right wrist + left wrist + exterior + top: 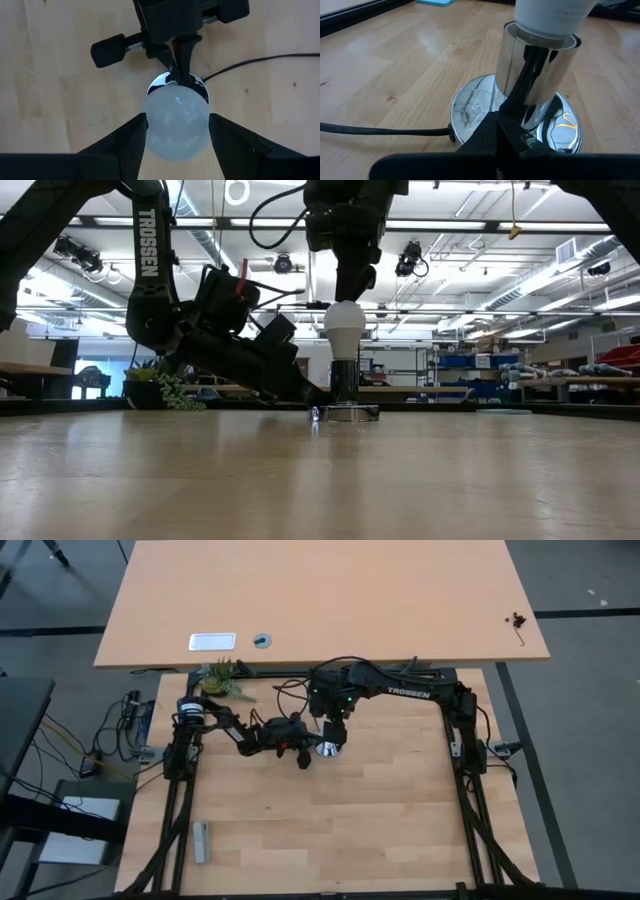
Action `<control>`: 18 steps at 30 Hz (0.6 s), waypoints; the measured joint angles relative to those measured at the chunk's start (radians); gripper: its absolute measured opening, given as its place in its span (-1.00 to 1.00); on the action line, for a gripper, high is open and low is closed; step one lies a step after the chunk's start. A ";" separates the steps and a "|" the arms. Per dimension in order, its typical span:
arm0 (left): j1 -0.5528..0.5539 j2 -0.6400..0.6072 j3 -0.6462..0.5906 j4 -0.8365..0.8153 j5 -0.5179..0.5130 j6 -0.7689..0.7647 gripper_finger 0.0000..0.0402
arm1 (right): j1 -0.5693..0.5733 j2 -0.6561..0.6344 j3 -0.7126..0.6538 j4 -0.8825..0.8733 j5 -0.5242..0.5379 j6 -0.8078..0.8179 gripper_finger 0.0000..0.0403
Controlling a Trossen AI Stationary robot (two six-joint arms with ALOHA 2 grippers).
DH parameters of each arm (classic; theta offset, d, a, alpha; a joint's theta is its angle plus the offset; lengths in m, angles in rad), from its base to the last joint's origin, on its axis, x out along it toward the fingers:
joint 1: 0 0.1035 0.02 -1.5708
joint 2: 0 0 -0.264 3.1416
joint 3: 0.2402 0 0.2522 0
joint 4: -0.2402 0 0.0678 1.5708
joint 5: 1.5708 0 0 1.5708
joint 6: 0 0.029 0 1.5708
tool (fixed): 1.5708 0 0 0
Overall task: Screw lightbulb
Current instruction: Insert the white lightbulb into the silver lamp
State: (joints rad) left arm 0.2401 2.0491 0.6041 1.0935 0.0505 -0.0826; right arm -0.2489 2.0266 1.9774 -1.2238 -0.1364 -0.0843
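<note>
Lightbulb: seated upright in chrome socket, mid-table, base already inside the collar.
Right gripper: directly above the bulb, fingers spread either side of the glass, not touching; looks set for a re-grip and another twist.
Left gripper: low at the socket's mirrored base plate, fingers pinched together on its rim, apparently to stop it spinning.
Cord: black, trailing off the base.
Risk: base plate slipping under torque.

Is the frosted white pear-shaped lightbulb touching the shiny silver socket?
Touching: in the left wrist view, the lightbulb sits in the socket mouth, no gap.
</note>
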 joint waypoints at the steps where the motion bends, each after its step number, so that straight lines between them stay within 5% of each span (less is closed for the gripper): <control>1: 0.000 0.000 0.000 0.000 0.000 0.000 -1.00 | 0.000 0.000 0.000 -0.001 0.000 0.013 0.09; 11: 0.000 0.000 0.000 0.000 0.000 0.000 -1.00 | 0.006 -0.004 -0.010 0.006 0.060 0.403 0.00; 18: 0.000 0.000 0.000 0.000 0.000 0.000 -1.00 | 0.035 -0.004 -0.001 0.009 0.126 0.322 0.03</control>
State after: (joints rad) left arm 0.2401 2.0488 0.6041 1.0935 0.0505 -0.0830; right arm -0.2135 2.0226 1.9766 -1.2146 -0.0104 0.2375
